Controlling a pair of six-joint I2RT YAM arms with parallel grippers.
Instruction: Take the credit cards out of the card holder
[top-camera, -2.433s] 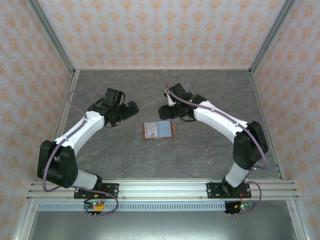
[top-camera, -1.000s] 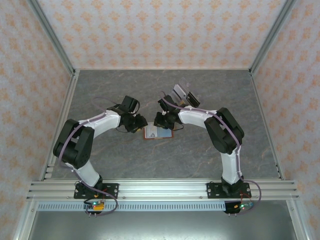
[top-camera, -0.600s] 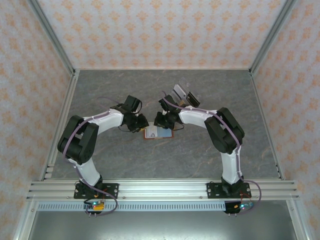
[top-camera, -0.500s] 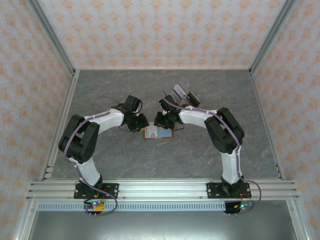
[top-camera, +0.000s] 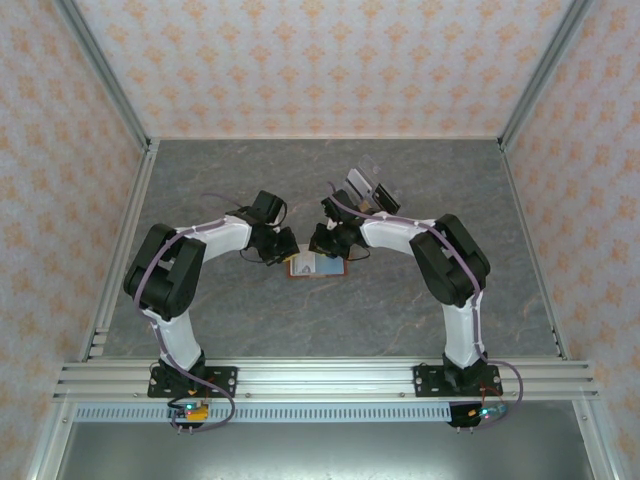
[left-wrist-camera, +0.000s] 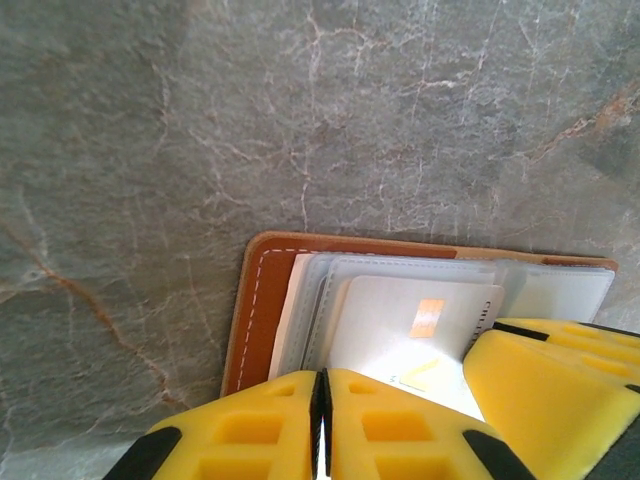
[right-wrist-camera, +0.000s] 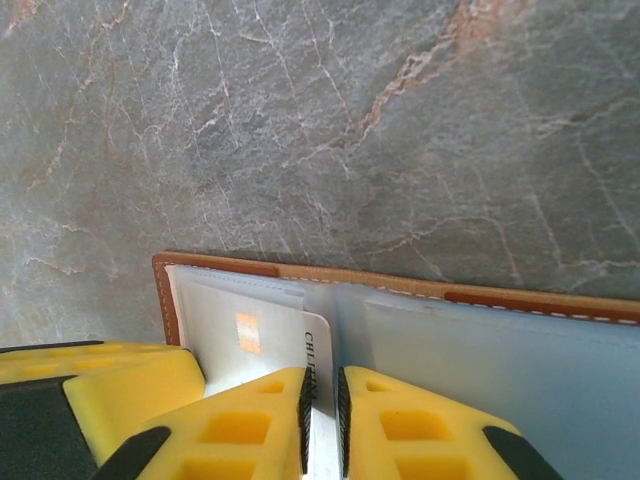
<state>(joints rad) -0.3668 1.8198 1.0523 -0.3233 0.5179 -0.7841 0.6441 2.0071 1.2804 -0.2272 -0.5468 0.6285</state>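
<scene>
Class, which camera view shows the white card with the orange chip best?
Left wrist: the white card lies close up, most of its face visible inside the card holder. The right wrist view shows a smaller strip of it. From the top view it is too small to make out.

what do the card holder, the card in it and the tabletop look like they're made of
Card holder: leather or faux leather, matte brown, white stitching along the rim; cloudy plastic sleeves inside. Credit card: glossy white plastic, orange chip-like patch. Tabletop: grey veined stone look, possibly a printed laminate.
</scene>
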